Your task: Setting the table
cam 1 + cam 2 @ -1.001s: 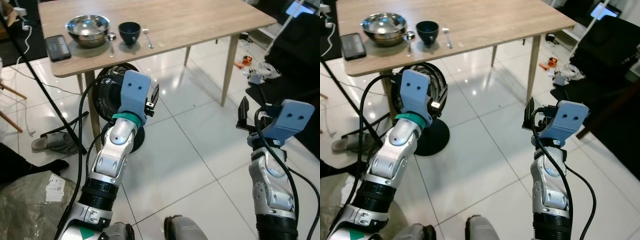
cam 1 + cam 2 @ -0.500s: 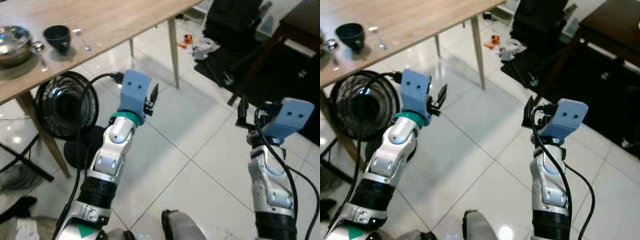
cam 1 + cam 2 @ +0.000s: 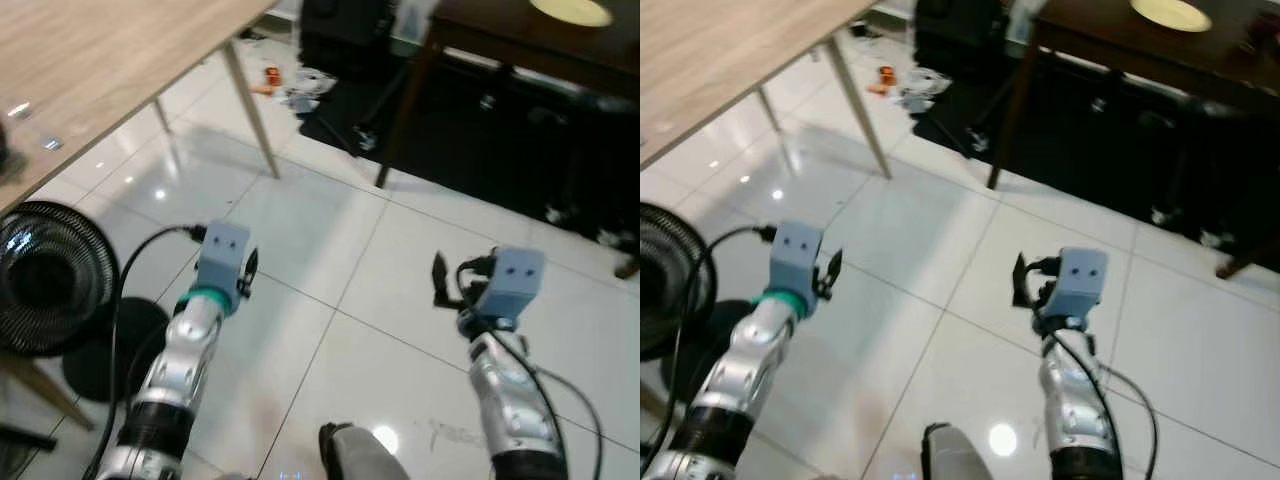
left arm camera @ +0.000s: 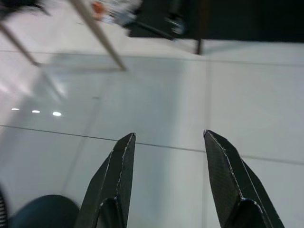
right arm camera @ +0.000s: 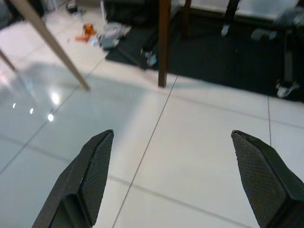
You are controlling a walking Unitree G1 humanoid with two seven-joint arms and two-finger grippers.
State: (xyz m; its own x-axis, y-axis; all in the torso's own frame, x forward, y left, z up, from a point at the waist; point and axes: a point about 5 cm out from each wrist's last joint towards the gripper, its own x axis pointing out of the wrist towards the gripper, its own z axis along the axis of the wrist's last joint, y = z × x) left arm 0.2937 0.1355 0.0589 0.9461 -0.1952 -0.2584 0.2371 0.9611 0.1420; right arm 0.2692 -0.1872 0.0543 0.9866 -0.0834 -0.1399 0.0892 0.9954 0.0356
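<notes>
A pale round plate (image 3: 572,10) lies on a dark wooden table (image 3: 500,40) at the far right. The light wooden table (image 3: 90,60) runs off the upper left, with little on the part in view. Both arms are raised over the white tiled floor between the two tables. My left gripper (image 4: 168,135) is open with nothing between its fingers; it is seen from above as my left gripper (image 3: 250,270). My right gripper (image 5: 173,133) is wide open and empty, and in the left eye view my right gripper (image 3: 440,283) stands at the lower right.
A black floor fan (image 3: 40,290) stands under the light table at the left. Small clutter (image 3: 290,85) and black gear lie on a dark mat beyond the light table's leg (image 3: 250,110). The dark table's leg (image 5: 164,42) stands ahead on the tiles.
The camera has swung to the right: the bowl, cup and spoons have slid out at the left, and the dark table with the plate has come into view. Both grippers stay open.
</notes>
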